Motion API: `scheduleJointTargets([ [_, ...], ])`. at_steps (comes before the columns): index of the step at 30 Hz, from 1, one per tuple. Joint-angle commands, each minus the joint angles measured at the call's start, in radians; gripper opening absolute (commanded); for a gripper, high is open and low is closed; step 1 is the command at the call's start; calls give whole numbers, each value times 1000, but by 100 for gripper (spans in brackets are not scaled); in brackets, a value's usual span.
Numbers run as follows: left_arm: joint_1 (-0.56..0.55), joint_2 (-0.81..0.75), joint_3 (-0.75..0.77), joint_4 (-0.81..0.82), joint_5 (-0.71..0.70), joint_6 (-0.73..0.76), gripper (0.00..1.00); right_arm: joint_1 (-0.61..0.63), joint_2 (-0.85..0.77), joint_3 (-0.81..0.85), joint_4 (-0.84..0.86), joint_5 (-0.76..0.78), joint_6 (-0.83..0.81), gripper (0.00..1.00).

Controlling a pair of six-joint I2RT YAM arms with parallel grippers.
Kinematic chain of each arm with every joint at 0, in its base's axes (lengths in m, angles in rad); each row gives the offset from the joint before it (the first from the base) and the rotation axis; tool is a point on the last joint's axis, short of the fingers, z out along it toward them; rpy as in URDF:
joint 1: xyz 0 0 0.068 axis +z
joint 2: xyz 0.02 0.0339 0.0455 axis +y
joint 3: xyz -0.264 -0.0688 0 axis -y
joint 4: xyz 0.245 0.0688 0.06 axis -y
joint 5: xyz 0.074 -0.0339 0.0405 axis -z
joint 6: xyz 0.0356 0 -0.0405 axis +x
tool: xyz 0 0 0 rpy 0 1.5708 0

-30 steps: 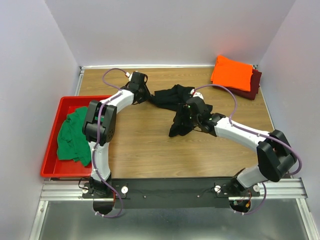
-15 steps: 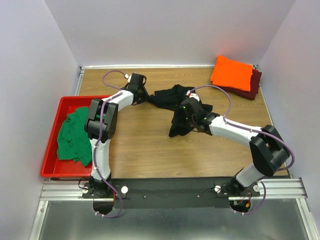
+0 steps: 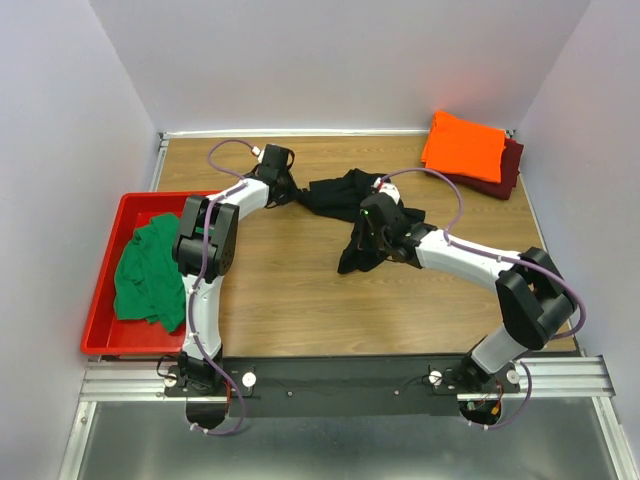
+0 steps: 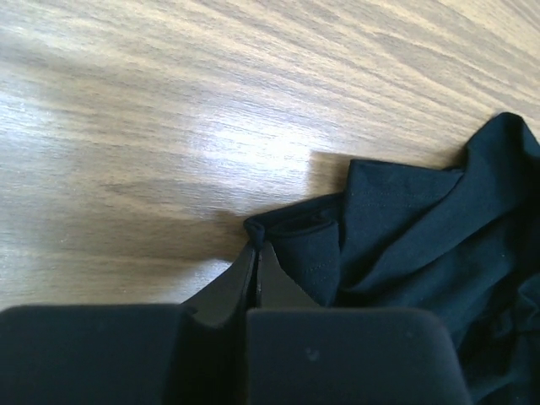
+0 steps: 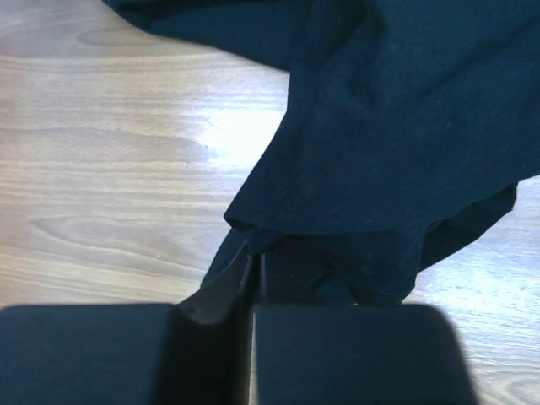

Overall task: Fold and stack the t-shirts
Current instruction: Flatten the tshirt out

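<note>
The left gripper [image 4: 256, 253] and right gripper [image 5: 253, 263] each pinch an edge of the black shirt [image 4: 422, 219], so next I think they must pull it flat to fold.

I saw a red tray [image 3: 100, 335] sitting at the left edge of the worktop [image 3: 290, 300], toward its near-left corner. The worktop was wood-grained. A metal rail [image 3: 130, 380] ran along its near edge, and pale walls [image 3: 330, 60] closed the other three sides.
</note>
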Motion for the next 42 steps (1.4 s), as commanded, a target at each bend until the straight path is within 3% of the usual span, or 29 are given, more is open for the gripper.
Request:
scheduleJointTargets([
  [1,7,-53,19,-11,3,18,0,5,-14,48,-22,66,-5,3],
  [7,62,-222,-49,-46,-2,36,0,5,-157,58,-138,154,-30,0],
  [19,163,-572,-139,-136,-5,133,0,-56,-450,159,-345,473,-106,1],
  [25,209,-682,-87,-189,-43,186,0,-104,-462,307,-345,588,-175,0],
  [42,248,-1097,-54,-225,13,229,0,-121,-473,763,-338,629,-368,1],
])
